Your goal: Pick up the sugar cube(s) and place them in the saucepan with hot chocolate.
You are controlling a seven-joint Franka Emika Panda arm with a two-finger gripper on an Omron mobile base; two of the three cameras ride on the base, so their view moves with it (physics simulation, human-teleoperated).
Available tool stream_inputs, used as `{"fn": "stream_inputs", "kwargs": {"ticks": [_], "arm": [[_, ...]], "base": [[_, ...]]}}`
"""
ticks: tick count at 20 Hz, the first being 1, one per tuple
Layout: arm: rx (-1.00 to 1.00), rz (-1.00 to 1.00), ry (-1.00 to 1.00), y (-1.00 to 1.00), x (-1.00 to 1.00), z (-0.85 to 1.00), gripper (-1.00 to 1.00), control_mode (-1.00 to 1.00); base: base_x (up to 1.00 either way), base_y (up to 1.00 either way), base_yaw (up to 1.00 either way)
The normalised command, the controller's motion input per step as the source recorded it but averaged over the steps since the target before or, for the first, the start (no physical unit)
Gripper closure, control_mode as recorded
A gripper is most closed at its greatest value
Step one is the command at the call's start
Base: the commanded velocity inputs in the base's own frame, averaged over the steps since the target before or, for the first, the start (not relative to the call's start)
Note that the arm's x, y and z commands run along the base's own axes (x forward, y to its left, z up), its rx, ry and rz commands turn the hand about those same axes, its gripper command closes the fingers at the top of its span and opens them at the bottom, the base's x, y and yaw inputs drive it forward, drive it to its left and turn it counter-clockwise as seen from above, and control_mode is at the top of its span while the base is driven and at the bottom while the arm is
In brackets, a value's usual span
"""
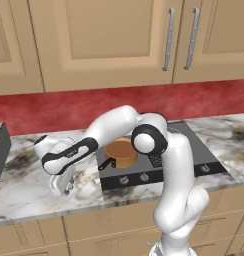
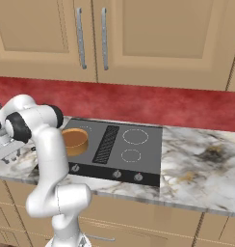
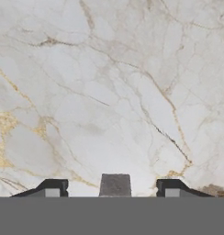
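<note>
**Gripper low over the cube, and the margin for error is tiny**

We're down at the marble tabletop (image 1: 24, 185) now, left of the cooktop (image 2: 117, 149), with the gripper (image 3: 113, 189) pointed straight at the stone. In the hand view we see the sugar cube (image 3: 115, 185) sitting between the two dark fingertips (image 3: 52, 188), roughly centred, with clear marble on either side of it. So the jaws stand wide apart, touching nothing that we can make out, and holding nothing yet.

Here's what worries us. That cube is a speck, and the fingers have a long way to travel before they meet it. If one pad arrives first, we'd expect the cube to skid or spin on the smooth marble and slip out of line. If the hand sits a touch too high, the tips could pinch only its top edge and flick it away. Too low, and the tips scrape the stone.

And then the carry: the saucepan (image 1: 121, 153) waits on the cooktop's near-left corner, off to the right of the hand in the left base view, with the arm's own elbow close beside it. A weak pinch could drop the cube short on the glass.
</note>
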Motion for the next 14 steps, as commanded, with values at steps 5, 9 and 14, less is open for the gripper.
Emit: {"fn": "stream_inputs", "kwargs": {"ticks": [5, 9, 14], "arm": [[0.0, 0.0, 0.0, 0.0, 0.0, 0.0, 1.0, -1.0], [0.0, 0.0, 0.0, 0.0, -0.05, 0.0, 1.0, -1.0], [0.0, 0.0, 0.0, 0.0, -0.05, 0.0, 1.0, -1.0]], "base": [[0.0, 0.0, 0.0], [0.0, 0.0, 0.0], [0.0, 0.0, 0.0]]}}
